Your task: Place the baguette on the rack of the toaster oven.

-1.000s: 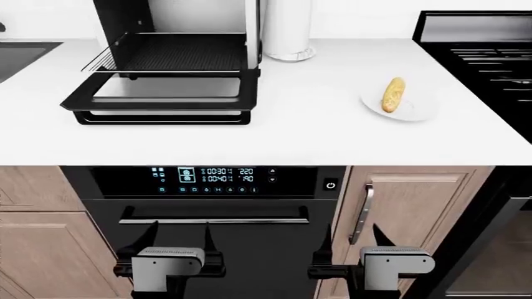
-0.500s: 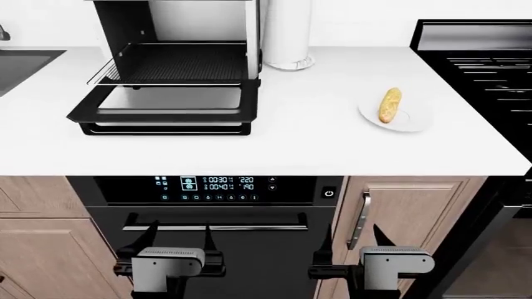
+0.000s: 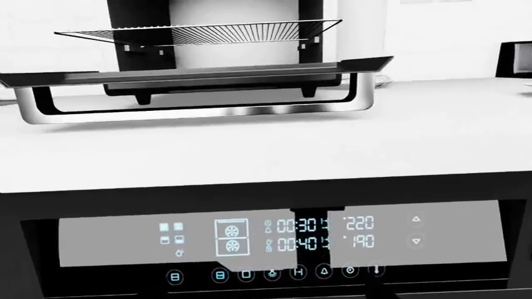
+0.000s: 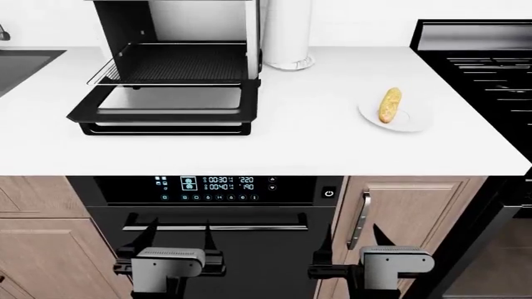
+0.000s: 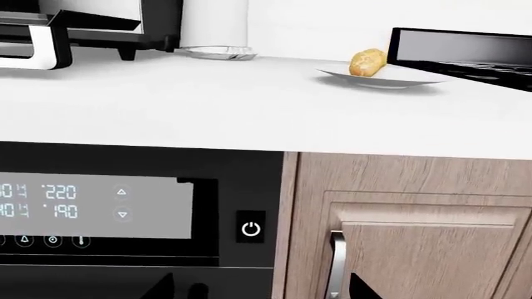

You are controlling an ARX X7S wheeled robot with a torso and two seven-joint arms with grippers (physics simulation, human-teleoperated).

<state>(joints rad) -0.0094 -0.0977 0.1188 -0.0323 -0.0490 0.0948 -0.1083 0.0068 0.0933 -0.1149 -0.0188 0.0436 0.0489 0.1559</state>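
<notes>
Baguette [image 4: 389, 104] lies on white plate [image 4: 415, 118], well right of toaster oven [image 4: 179, 37]; rack [image 4: 179, 62] pulled out over its open door. Left gripper [image 4: 176, 240] and right gripper [image 4: 353, 240] hang below the counter, fingers apart, empty.

One baguette [image 4: 390, 104] lies on one white plate [image 4: 414, 119], on the worktop [image 4: 308, 137] above and beyond the right gripper's fingers [image 4: 380, 237]. One toaster oven [image 4: 176, 62] stands up past the left gripper's fingers [image 4: 148, 235], with one wire rack [image 4: 171, 65] and one dropped door [image 4: 166, 104]. One white cylinder [image 4: 287, 34] stands beside it. One built-in oven [image 4: 216, 212] shows one lit display [image 4: 204, 184]. Two grippers show, each with two fingers.
</notes>
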